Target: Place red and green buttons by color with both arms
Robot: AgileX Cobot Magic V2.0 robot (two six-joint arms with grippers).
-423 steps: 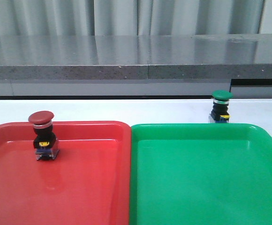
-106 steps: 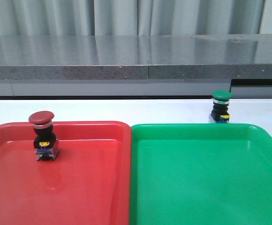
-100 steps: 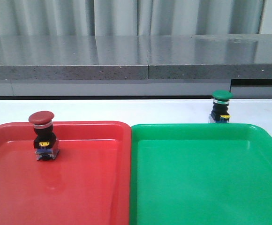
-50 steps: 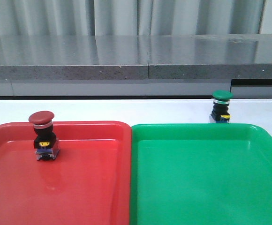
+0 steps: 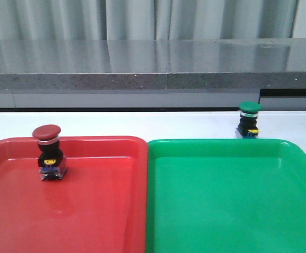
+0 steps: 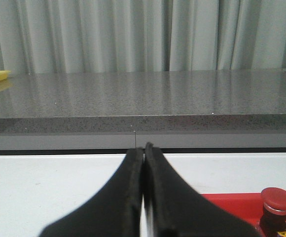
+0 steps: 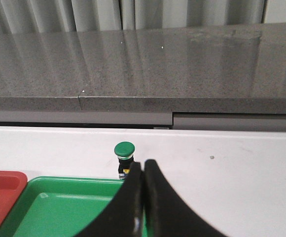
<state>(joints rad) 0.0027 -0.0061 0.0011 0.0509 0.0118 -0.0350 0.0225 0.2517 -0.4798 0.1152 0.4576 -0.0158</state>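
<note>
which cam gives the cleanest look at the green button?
Front view: the green button stands whole and upright on the white table just behind the green tray. Right wrist view shows its cap from above, but the shut right claw covers part of its body. Left wrist view does not show it.

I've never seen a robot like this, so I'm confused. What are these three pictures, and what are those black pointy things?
One picture looks forward over a white table. The other two come from cameras on the robot's wrists. The black pointy shapes are its pinchers: the left gripper and the right gripper. Both are closed and hold nothing. The red button stands in the red tray. The green button stands on the table just behind the green tray, not in it yet.
</note>
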